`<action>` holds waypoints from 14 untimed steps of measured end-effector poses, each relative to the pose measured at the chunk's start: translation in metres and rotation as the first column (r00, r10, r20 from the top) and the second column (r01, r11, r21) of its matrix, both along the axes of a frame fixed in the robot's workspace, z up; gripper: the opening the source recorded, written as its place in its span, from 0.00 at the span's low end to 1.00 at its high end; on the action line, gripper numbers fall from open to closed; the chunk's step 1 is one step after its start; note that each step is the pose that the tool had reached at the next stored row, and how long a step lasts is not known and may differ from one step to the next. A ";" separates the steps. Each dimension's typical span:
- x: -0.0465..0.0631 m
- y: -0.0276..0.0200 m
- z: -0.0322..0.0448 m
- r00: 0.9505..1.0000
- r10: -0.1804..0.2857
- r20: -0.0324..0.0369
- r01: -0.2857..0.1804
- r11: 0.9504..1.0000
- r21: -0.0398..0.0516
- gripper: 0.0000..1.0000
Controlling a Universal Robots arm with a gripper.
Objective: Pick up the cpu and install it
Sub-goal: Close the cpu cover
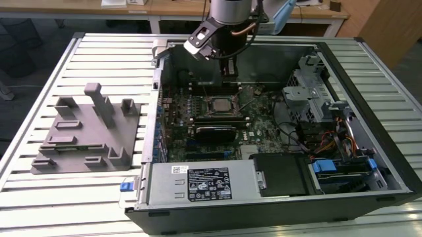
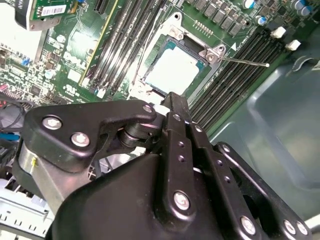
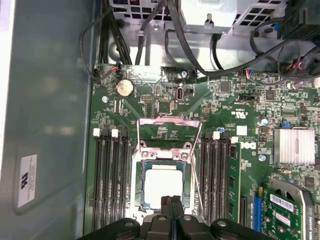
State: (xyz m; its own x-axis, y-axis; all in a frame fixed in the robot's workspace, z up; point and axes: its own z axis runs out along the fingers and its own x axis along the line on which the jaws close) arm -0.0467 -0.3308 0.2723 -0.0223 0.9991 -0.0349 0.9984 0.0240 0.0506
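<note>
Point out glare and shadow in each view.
Second wrist view: the cpu glares nearly white behind the dark gripper. First wrist view: cpu and heatsink gleam pale. Exterior view: the case interior lies shaded, the slatted table bright.

Clear air separates the gripper (image 3: 173,201) from the cpu (image 3: 162,184) seated below its tips; low memory slots (image 3: 107,180) flank that gap on both sides; the opened load plate (image 3: 169,134) and a thin lever (image 3: 198,170) stand close by; a case wall (image 3: 50,100) closes one flank; cables (image 3: 195,55) crowd farther ahead.
</note>
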 end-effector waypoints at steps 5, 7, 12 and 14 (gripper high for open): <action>0.000 -0.0001 0.0006 1.000 0.000 0.000 0.000 1.000 0.001 0.11; 0.000 -0.0016 0.0006 1.000 0.000 0.000 0.000 1.000 0.001 0.11; 0.000 -0.0099 0.0006 1.000 0.000 0.000 0.000 1.000 0.001 0.11; 0.006 -0.0103 0.0005 1.000 0.000 -0.001 0.000 1.000 0.001 0.11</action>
